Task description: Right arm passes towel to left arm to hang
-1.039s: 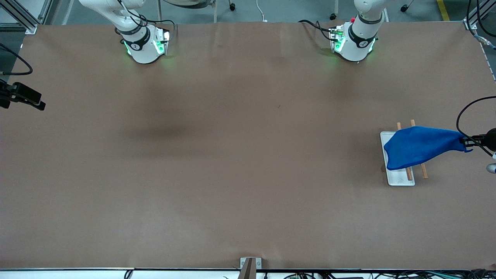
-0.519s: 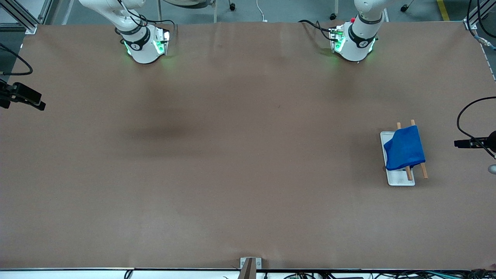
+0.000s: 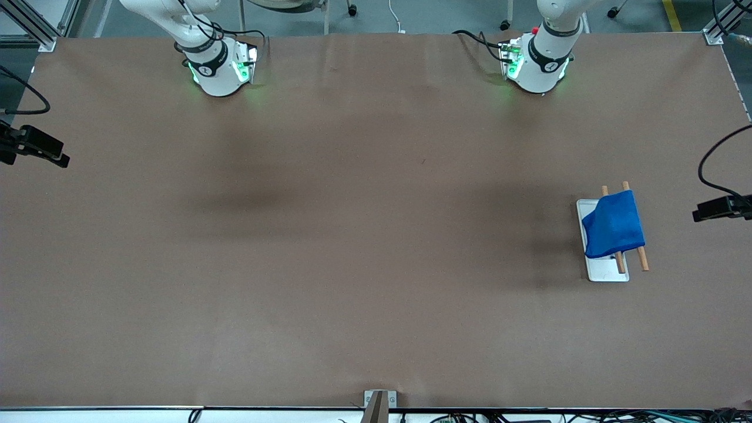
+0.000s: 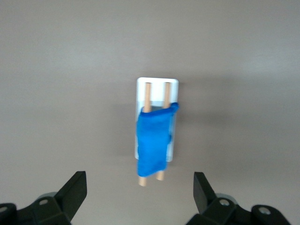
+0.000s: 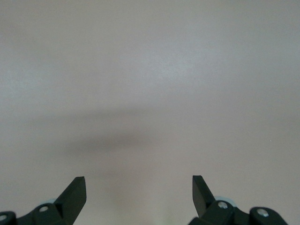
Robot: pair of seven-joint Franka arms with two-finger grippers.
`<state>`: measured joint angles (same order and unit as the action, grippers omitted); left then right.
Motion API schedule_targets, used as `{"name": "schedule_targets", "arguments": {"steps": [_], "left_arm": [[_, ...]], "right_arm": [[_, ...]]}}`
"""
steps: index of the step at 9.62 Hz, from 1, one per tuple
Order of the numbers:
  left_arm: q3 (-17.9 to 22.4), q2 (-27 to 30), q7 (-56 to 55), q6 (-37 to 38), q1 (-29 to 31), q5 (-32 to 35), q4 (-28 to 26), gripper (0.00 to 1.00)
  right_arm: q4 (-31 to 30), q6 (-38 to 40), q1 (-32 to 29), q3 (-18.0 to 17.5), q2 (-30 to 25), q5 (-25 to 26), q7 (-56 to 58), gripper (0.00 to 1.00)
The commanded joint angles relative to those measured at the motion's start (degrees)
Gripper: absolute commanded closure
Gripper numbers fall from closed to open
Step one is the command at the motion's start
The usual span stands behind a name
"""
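Note:
The bright blue towel (image 3: 614, 226) hangs folded over two wooden rods (image 3: 642, 258) of a small rack with a white base (image 3: 605, 271), at the left arm's end of the table. My left gripper (image 3: 699, 214) is at the table's edge beside the rack, apart from the towel. In the left wrist view it (image 4: 139, 177) is open and empty, with the towel (image 4: 152, 140), rods (image 4: 147, 93) and base (image 4: 157, 82) below it. My right gripper (image 3: 61, 160) waits at the right arm's end of the table. In the right wrist view it (image 5: 139, 180) is open and empty over bare table.
The two arm bases (image 3: 220, 67) (image 3: 537, 64) stand along the table edge farthest from the front camera. A small metal bracket (image 3: 376, 402) sits at the table edge nearest that camera. A black cable (image 3: 714, 167) loops above the left gripper.
My left gripper let go of the towel's end, which dropped to hang over the rods. The left gripper then drew away toward the table's edge. The right arm has not moved.

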<state>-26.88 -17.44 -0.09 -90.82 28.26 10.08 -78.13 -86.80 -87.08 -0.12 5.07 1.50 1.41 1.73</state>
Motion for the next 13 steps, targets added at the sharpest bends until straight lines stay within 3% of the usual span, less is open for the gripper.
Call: {"name": "schedule_targets", "arguments": {"steps": [1, 4, 6, 8, 10, 11, 13], "left_arm": [[-4.57, 2.93, -2.20, 0.90, 0.65, -0.24, -2.21, 0.00], [-7.22, 3.47, -0.44, 4.84, 0.65, -0.85, 0.78, 0.00], [-6.18, 7.83, -0.35, 5.13, -2.66, -0.68, 0.26, 0.00], [4.85, 11.36, -0.17, 7.23, -12.66, -4.07, -1.49, 0.00], [13.56, 17.77, -1.40, 6.28, -18.56, -11.37, -9.64, 0.00], [16.39, 20.06, -2.01, 5.23, -22.08, -11.39, -12.98, 0.00], [17.21, 24.11, -3.33, 3.20, -25.00, -10.52, -17.66, 0.00]], "right_arm": [[-0.03, -0.02, 0.21, 0.20, -0.18, -0.62, -0.76, 0.00], [-0.03, -0.02, 0.21, 0.20, -0.18, -0.70, -0.76, 0.00], [-0.03, -0.02, 0.21, 0.20, -0.18, -0.70, -0.76, 0.00], [-0.12, -0.02, 0.21, 0.20, -0.18, -0.70, -0.76, 0.00], [-0.03, -0.02, 0.21, 0.20, -0.09, -0.62, -0.76, 0.00], [-0.03, -0.02, 0.21, 0.20, -0.09, -0.70, -0.76, 0.00], [-0.03, -0.02, 0.21, 0.20, -0.09, -0.62, -0.76, 0.00]]}}
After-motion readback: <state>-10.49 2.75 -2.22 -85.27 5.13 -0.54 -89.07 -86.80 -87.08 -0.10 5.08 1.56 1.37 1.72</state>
